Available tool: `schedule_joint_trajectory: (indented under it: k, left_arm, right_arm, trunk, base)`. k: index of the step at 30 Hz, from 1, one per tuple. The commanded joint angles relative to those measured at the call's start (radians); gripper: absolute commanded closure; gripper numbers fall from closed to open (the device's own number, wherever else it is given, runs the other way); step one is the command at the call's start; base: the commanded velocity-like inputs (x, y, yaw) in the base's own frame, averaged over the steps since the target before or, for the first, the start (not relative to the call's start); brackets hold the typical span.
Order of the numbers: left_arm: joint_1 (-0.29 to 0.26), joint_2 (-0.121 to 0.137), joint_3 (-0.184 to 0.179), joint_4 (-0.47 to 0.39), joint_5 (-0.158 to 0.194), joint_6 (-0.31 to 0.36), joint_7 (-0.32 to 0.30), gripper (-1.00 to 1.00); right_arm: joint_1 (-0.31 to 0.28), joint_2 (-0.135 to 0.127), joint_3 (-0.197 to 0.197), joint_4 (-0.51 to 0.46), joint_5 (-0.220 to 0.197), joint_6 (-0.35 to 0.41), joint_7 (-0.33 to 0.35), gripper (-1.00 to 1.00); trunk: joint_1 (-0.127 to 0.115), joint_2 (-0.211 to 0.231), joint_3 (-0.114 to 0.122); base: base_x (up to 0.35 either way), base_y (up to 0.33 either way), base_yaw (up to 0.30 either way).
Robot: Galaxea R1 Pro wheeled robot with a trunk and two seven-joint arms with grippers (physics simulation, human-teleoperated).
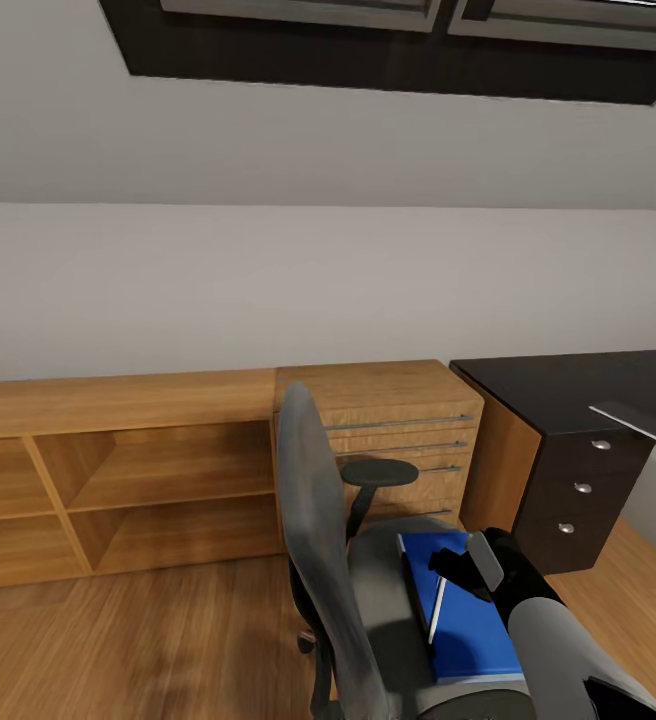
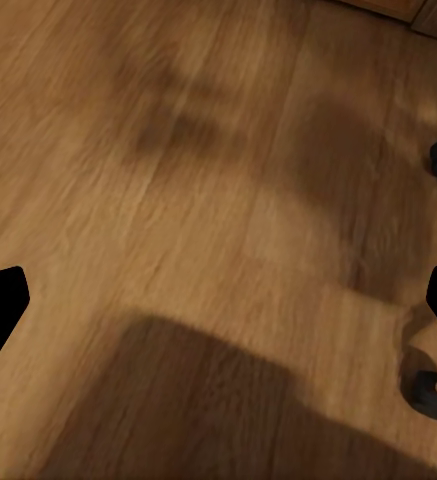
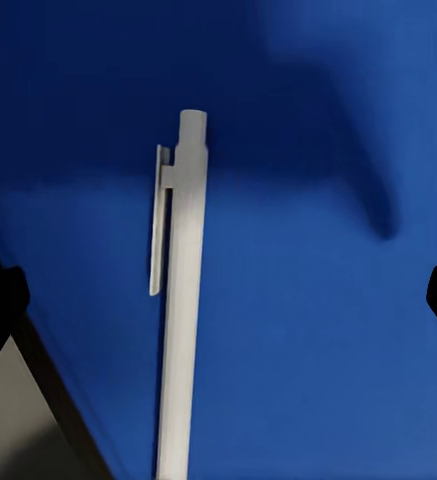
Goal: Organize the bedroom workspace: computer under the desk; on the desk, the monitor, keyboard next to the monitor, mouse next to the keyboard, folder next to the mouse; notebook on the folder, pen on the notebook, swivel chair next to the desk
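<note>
From the head camera I see the swivel chair (image 1: 333, 560) near centre, its backrest to the left; the folder (image 1: 468, 620) lies on its seat with the pen (image 1: 436, 608) on top, near the folder's left edge; my right gripper (image 1: 455, 572) hovers just above them, jaws spread, holding nothing; the desk (image 1: 558, 385) sits far right with its drawers, and wooden shelving (image 1: 118, 480) runs along the wall at left. On the left wrist camera, my left gripper (image 2: 218, 300) shows fingertips wide apart, empty, over wooden floor (image 2: 198, 200); two chair casters (image 2: 433, 392) sit nearby. On the right wrist camera, the pen (image 3: 183, 300) lies on the blue folder (image 3: 318, 300) between parted fingertips.
</note>
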Motion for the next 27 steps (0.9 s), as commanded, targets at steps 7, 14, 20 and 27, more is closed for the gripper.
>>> schedule_joint_trajectory:
  k: [7, 14, 20, 27]
  left_arm:
    - [-0.001, 0.0, -0.007, 0.001, 0.011, -0.002, -0.004, -1.0]
    - [0.0, 0.0, -0.007, 0.001, 0.011, -0.002, -0.004, -1.0]
    - [-0.001, 0.0, -0.007, 0.001, 0.011, -0.002, -0.004, -1.0]
    - [-0.001, 0.0, -0.007, 0.001, 0.011, -0.002, -0.004, -1.0]
  right_arm:
    - [-0.001, 0.001, -0.004, -0.002, -0.011, 0.001, -0.009, -1.0]
    - [-0.001, 0.002, -0.003, -0.002, -0.009, 0.001, -0.011, -1.0]
    - [-0.001, 0.002, -0.003, -0.002, -0.002, 0.001, -0.012, -1.0]
    - [-0.001, 0.002, 0.0, -0.001, 0.016, 0.001, -0.017, -1.0]
  trunk:
    - [0.0, 0.0, -0.001]
    - [0.0, 0.0, -0.001]
    - [0.0, 0.0, -0.001]
    - [0.0, 0.0, -0.001]
  base:
    - [0.0, 0.0, 0.0]
    - [0.0, 0.0, 0.0]
    - [0.0, 0.0, 0.0]
    - [0.0, 0.0, 0.0]
